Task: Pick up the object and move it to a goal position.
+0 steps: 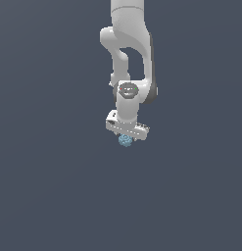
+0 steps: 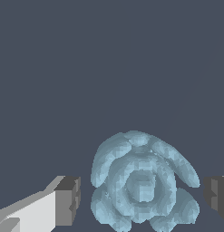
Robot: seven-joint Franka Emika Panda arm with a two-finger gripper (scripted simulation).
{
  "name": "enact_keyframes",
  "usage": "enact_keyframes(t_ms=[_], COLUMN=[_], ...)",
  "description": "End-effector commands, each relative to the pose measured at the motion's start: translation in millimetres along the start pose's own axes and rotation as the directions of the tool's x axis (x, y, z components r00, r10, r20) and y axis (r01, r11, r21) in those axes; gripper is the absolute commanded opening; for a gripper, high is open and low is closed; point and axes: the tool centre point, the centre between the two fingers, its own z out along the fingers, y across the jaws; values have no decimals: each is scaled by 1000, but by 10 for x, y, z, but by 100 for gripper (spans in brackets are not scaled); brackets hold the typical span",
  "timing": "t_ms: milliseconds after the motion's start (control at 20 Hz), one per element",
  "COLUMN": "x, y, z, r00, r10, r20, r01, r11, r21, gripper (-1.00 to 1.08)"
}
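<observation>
The object [image 1: 125, 140] is a tiny light-blue bumpy lump resting on the dark grey floor, directly under the white arm. In the wrist view the object [image 2: 143, 183] looks like a faceted rosette lying between the two fingers. My gripper [image 1: 126, 135] is lowered around it and open. One dark finger pad [image 2: 70, 199] stands a small gap away from the lump, and the other pad [image 2: 216, 195] sits very close to its opposite side. The goal position is out of view.
A plain dark grey floor [image 1: 54, 196] spreads in every direction, with no other objects or edges in view. The white arm [image 1: 127, 49] rises straight above the gripper.
</observation>
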Motion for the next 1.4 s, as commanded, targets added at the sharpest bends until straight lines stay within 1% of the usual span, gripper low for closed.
enact_keyframes(t_ms=[0,300,350,950,1150,1350], x=[-5,2,2,7,30,76], y=[1,-1,-1,11,124,349], z=[115,216,216,207,196,175], r00=[1000,1000,1000,1000,1000,1000], r10=[1,2,2,2,2,2], r20=[0,0,0,-1,-1,-1], r01=[-1,-2,-2,-2,-2,-2], r11=[1000,1000,1000,1000,1000,1000], r21=[0,0,0,0,0,0], gripper=[100,100,-100,-100,-100,-100])
